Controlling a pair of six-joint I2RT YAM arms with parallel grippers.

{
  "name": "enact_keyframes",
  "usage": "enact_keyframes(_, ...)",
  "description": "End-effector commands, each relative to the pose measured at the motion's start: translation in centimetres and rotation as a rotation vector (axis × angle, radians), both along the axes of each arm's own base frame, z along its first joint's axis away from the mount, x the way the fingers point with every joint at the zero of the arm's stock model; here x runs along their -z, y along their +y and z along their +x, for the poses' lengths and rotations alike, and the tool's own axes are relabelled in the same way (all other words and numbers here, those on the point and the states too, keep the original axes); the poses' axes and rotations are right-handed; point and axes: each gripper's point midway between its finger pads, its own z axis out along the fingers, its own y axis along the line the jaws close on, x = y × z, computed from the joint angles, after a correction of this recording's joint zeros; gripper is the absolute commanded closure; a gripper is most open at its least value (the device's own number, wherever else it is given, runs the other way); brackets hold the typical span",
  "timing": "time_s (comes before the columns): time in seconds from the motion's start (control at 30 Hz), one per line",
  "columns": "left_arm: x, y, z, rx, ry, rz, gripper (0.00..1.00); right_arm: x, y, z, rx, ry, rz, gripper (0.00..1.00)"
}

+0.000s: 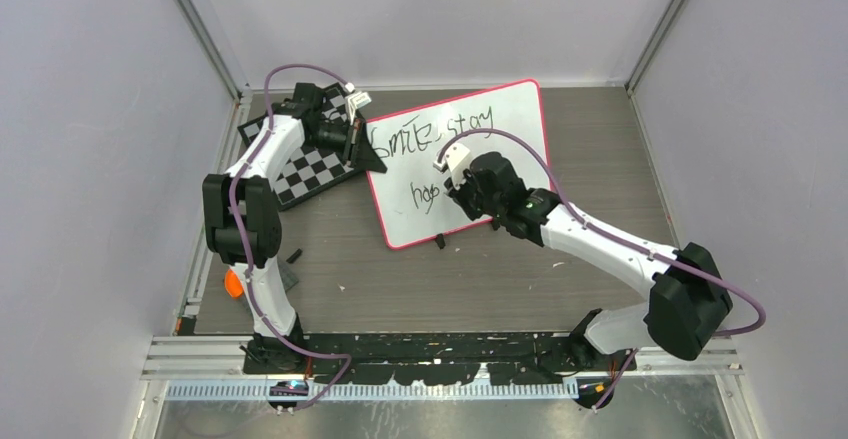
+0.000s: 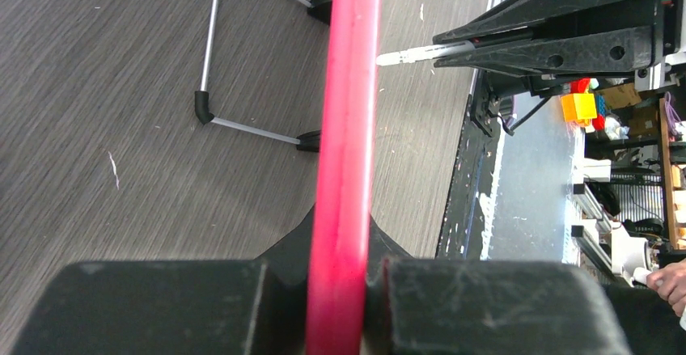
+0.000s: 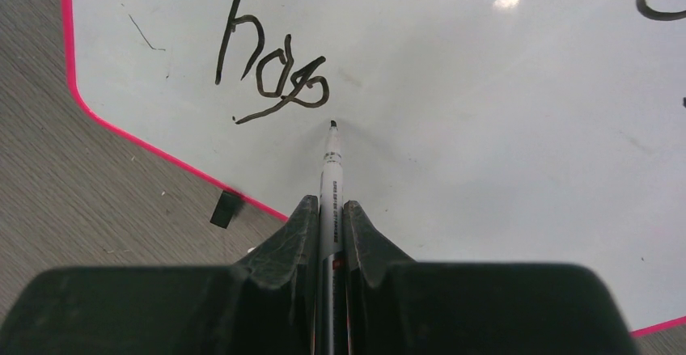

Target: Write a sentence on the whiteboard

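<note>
Toward the far edge of the bench [image 1: 600,269] sits the whiteboard [image 1: 522,119], its pink frame clamped by the left hand [image 1: 362,147]. The right hand [image 3: 330,217] grips the marker [image 3: 331,169], tip beside "hap"; next, I judge, the sentence [image 3: 303,88] needs "py".

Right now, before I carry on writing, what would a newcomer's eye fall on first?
The pink-framed whiteboard in the middle of the table stands out, with its half-written black sentence. The right gripper holds a marker with its tip at the board, just beside the unfinished second line. The left gripper is clamped on the board's pink frame at its left edge, next to a checkered chessboard.
</note>
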Motion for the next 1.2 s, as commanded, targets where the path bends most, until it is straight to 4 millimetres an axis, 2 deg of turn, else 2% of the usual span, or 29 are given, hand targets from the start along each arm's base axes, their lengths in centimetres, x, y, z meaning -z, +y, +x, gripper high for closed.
enact_keyframes(0.0, 0.6, 0.5, 0.7, -0.025, -0.001, 0.060, 1.00, -1.8, 1.3, 0.7, -0.027, -0.029, 0.047, 1.00)
enact_keyframes(0.3, 0.7, 0.5, 0.7, -0.024, -0.001, 0.061, 1.00, -1.6, 1.6, 1.3, -0.020, -0.034, 0.035, 1.00)
enact_keyframes(0.43, 0.7, 0.5, 0.8, -0.024, 0.001, 0.061, 1.00, -1.2, 0.8, 1.9, 0.020, -0.047, -0.007, 1.00)
enact_keyframes(0.8, 0.8, 0.5, 1.0, -0.024, 0.001, 0.060, 1.00, -2.2, -1.5, 3.2, 0.117, -0.128, -0.080, 1.00)
enact_keyframes(0.97, 0.9, 0.5, 1.0, -0.025, 0.005, 0.060, 1.00, -2.9, -1.0, 3.7, 0.125, -0.154, -0.042, 1.00)
enact_keyframes(1.17, 0.9, 0.5, 1.0, -0.026, 0.004, 0.061, 1.00, -2.5, 0.0, 3.5, 0.066, -0.154, -0.023, 1.00)
